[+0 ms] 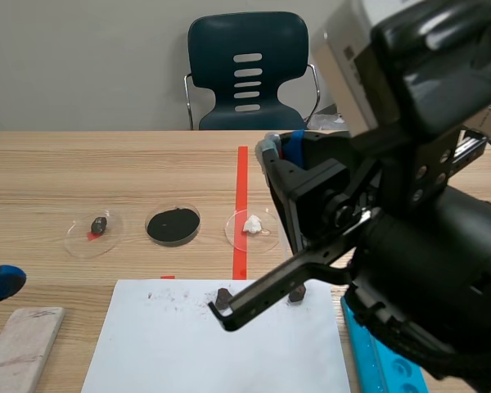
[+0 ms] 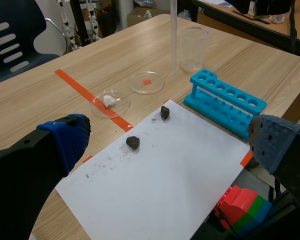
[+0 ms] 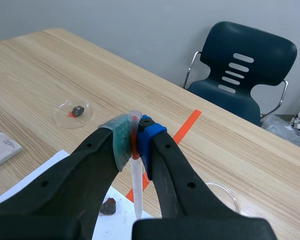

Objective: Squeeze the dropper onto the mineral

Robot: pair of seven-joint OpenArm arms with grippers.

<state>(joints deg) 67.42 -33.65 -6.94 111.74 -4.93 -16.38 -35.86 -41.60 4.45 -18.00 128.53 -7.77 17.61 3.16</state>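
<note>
A dark mineral lies on the white paper near mid-table, just left of and below the dropper. The dropper hangs upright, tip down, pinched in the raised right gripper. The left gripper gapes empty, near left.

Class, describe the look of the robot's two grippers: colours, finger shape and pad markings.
Both arms are black. The left gripper has thick black fingers tipped with blue dotted pads. The right gripper matches, but one pad is grey-green, the other blue.
</note>
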